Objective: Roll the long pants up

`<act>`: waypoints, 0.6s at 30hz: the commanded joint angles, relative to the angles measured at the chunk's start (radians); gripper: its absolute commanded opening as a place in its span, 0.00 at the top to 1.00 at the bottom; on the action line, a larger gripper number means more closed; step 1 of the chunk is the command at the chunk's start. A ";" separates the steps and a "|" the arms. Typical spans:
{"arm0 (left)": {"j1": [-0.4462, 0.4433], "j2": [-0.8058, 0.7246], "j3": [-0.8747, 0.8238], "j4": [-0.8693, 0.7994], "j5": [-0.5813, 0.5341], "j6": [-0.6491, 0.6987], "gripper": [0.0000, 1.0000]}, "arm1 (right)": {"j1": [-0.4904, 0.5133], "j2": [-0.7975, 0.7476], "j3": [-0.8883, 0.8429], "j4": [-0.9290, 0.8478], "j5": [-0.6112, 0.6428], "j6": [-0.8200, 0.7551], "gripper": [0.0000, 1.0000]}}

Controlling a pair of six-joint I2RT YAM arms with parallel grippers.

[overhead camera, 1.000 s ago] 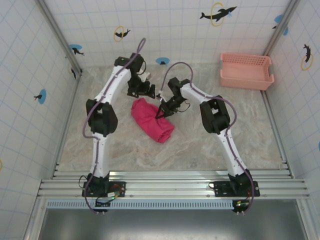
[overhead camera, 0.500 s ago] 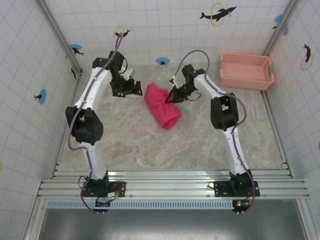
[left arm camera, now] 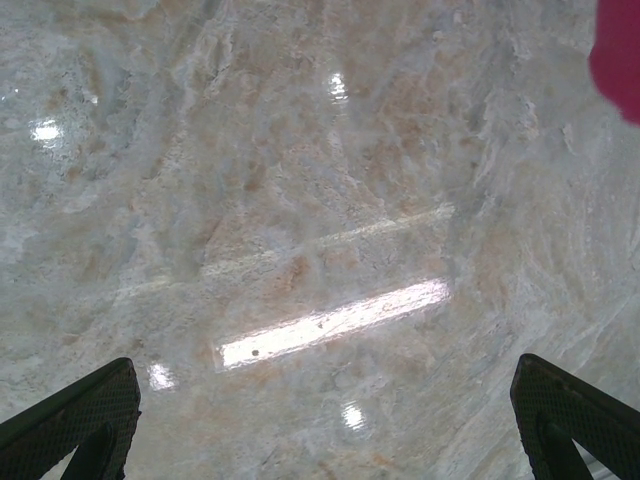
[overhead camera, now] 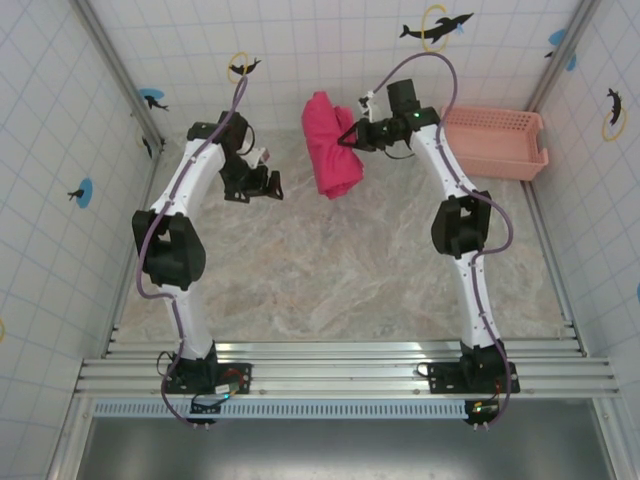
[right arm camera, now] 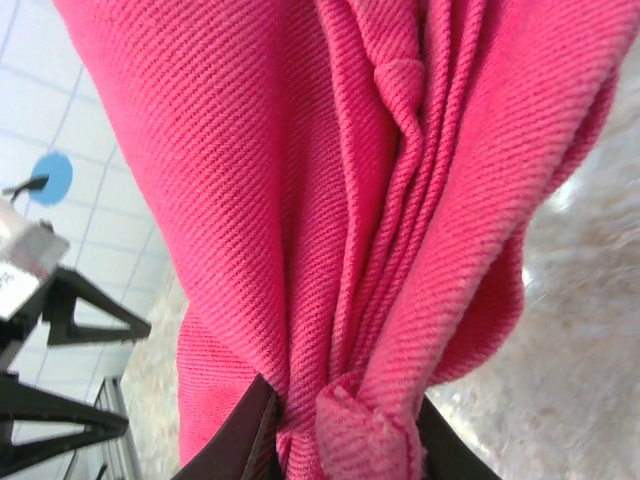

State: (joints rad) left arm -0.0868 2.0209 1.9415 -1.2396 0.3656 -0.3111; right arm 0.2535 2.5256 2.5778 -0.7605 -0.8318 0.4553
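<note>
One soft, floppy bundle, the long pants [overhead camera: 333, 147], dangles above the far worktop [overhead camera: 330, 280], pinched at bunched folds by the right end effector [overhead camera: 350, 138], likely to unroll unless gripped mid-roll, while the left end effector [left arm camera: 320, 368] gapes wide, empty.

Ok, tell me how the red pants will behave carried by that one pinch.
Probably floppy: the long pants hang in loose folds from the right gripper, which is shut on a bunched edge. They are likely to sag or unroll, since only that pinch holds the bundle. The twill weave in the right wrist view looks grippy, so slipping seems unlikely.
</note>
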 commanded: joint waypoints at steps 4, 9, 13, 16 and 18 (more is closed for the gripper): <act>0.025 -0.036 -0.039 -0.009 -0.003 0.037 0.02 | -0.130 -0.105 0.050 0.427 0.131 0.241 1.00; 0.040 -0.034 -0.059 -0.011 0.001 0.042 0.03 | -0.237 -0.138 0.045 0.531 0.280 0.290 1.00; 0.046 -0.030 -0.070 -0.014 0.001 0.045 0.03 | -0.296 -0.188 -0.038 0.614 0.411 0.310 1.00; 0.050 -0.024 -0.081 -0.015 0.003 0.044 0.03 | -0.329 -0.259 -0.164 0.715 0.523 0.319 1.00; 0.051 -0.019 -0.085 -0.018 0.004 0.044 0.03 | -0.350 -0.303 -0.260 0.810 0.599 0.342 1.00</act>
State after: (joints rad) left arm -0.0437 2.0209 1.8721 -1.2396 0.3653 -0.2871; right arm -0.0792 2.3859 2.3703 -0.2886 -0.4229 0.7353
